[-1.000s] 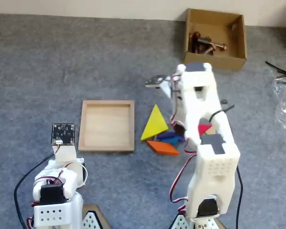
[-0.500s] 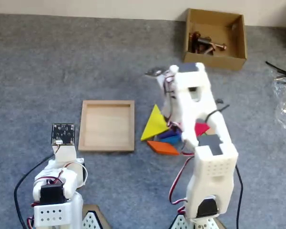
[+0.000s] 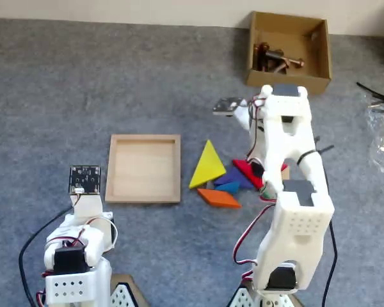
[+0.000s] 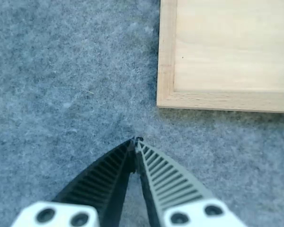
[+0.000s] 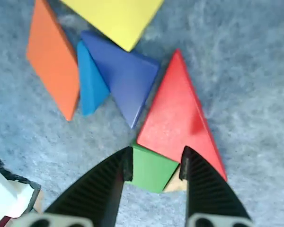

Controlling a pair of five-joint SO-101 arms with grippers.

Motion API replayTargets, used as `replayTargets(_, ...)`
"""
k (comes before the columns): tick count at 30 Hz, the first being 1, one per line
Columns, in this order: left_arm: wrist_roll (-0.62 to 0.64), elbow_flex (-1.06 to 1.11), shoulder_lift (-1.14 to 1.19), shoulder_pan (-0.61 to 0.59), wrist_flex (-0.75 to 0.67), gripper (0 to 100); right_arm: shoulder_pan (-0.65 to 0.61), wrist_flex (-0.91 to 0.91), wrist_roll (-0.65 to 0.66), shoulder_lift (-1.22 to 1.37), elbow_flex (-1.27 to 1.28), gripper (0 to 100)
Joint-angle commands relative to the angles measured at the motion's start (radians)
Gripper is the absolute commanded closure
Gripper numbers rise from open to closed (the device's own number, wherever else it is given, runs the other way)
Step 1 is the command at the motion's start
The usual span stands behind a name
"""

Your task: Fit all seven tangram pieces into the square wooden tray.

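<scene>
- The right gripper (image 5: 156, 161) has its jaws part-way apart, one on each side of a small green wooden tangram piece (image 5: 151, 172). They sit close to its edges, but I cannot tell whether they have clamped it. The piece looks to be resting on the grey carpet (image 3: 83, 77).
- A large red wooden triangle (image 5: 180, 118) touches the green piece and seems to lie partly over its far edge. A pale wooden sliver (image 5: 173, 185) peeks out beneath.
- Bunched just beyond are a dark blue wooden triangle (image 5: 125, 78), a small light blue wooden triangle (image 5: 90, 82), an orange wooden parallelogram (image 5: 52, 61) and a large yellow wooden triangle (image 5: 116, 14).
- The square wooden tray (image 3: 144, 137) lies near the cluster, on the yellow triangle's side. None of the pieces is in it yet.
- The left gripper (image 4: 136, 142) is closed on nothing and hangs over the carpet near a tray corner.
- This looks like the very first pick. The next move calls for the jaws to close firmly on the green piece. It should then be lifted straight out so the red triangle is not dragged, and carried across to the tray.
</scene>
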Motion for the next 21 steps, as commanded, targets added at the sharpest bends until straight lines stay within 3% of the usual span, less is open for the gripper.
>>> replayTargets(1, 0.003, 0.021, 0.007, -0.008, 0.008, 100, 0.012, 0.016, 0.015, -0.041, -0.007, 83.6)
replayTargets(13, 0.003, 0.021, 0.007, -0.008, 0.008, 100, 0.012, 0.071, 0.244, 0.021, -0.007, 83.5)
replayTargets(21, 0.003, 0.021, 0.007, -0.008, 0.008, 100, 0.002, 0.071, 0.212, 0.021, -0.008, 83.5)
